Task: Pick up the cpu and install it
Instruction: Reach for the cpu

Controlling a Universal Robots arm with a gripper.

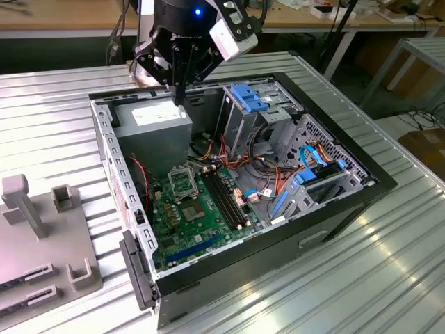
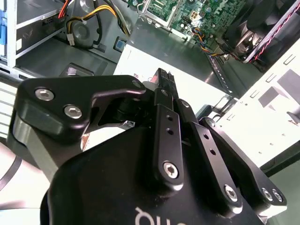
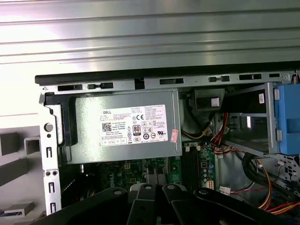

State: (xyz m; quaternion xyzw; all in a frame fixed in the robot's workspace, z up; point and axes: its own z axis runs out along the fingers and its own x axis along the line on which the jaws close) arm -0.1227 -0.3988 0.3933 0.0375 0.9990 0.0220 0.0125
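An open black desktop computer case (image 1: pixel 108 163) lies on its side on a ribbed silver metal table (image 1: pixel 55 104). The black two-fingered robot gripper (image 1: pixel 179 96) hangs point-down over the big grey metal power-supply box (image 1: pixel 153 124) in the case's far corner. Its fingers are drawn narrow, tips nearly meeting, and in the second wrist view the fingertips (image 2: pixel 162 80) also sit close together. The cpu, a small thin silvery-grey square plate, is not pinched between them. A small flat grey square (image 1: pixel 194 210) lies on the green circuit board (image 1: pixel 174 233) just beside a raised square metal frame (image 1: pixel 182 182). It may be the cpu or a fixed part of the board. Judging from this, the arm is holding still above the case. Doing this well would mean staying clear above the box, the case wall and the red, yellow and orange cable bundle (image 1: pixel 228 161), keeping the fingers vertical, and squaring any approach to the socket frame, not coming in at an angle. As for writing, the first wrist view shows a white rectangular label (image 3: pixel 135 124) on the box, carrying rows of small black print and round marks. A small pink sticker (image 3: pixel 174 136) sits at the label's edge. Part of some white lettering shows on the gripper body in the second wrist view.
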